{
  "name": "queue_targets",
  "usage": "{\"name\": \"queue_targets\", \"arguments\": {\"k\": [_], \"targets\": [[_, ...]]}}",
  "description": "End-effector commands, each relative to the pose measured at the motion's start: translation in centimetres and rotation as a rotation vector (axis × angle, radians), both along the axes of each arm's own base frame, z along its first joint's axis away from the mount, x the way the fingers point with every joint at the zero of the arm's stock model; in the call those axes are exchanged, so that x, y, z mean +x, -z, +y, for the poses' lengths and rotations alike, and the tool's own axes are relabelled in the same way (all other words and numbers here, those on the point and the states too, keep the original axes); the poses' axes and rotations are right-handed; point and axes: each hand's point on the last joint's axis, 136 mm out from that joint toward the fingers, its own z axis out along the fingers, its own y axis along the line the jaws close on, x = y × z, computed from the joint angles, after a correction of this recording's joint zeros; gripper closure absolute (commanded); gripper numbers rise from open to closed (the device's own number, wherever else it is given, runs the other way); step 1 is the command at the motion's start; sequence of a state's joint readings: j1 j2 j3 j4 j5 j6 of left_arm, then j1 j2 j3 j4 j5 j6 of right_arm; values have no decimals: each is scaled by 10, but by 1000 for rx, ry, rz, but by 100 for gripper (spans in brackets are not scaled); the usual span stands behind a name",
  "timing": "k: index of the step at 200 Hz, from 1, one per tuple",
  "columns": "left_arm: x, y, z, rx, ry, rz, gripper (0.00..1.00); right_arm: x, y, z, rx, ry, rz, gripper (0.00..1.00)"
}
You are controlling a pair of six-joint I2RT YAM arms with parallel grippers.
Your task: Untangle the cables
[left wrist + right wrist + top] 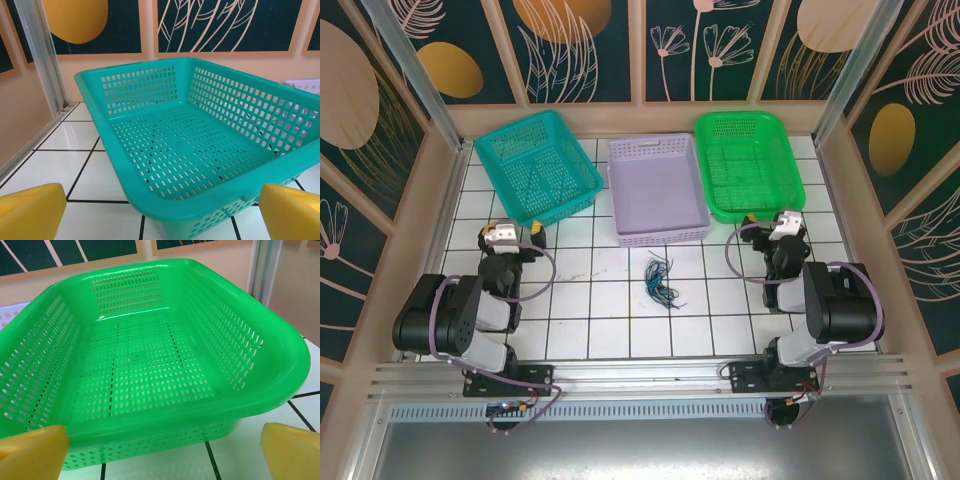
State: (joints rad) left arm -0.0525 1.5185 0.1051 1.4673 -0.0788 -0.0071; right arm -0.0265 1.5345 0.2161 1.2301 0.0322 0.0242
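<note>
While left gripper (161, 212) and right gripper (162, 450) gape, cables (661, 283) lie bunched — mid-table.

Three baskets stood in a row along the far edge of the table (610, 325) — the left basket (535, 170) askew near the far-left corner, the middle basket (658, 195) and the right basket (748, 165) close beside each other. The cables (661, 282) lay bunched mid-table, just before the middle basket. The left gripper (510, 230) sat just before the left basket, the right gripper (788, 218) just before the right one.
</note>
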Motion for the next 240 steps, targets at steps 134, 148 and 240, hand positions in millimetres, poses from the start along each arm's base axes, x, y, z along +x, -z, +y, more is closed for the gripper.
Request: {"name": "queue_targets", "arguments": {"k": [134, 148, 240], "targets": [[3, -10, 3, -5, -8, -30, 1, 5, -8, 0, -2, -7, -29, 1], [2, -11, 3, -5, -6, -36, 1, 5, -8, 0, -2, -6, -28, 1], [-61, -91, 34, -75, -177, -239, 1, -25, -110, -19, 59, 160, -245, 1]]}}
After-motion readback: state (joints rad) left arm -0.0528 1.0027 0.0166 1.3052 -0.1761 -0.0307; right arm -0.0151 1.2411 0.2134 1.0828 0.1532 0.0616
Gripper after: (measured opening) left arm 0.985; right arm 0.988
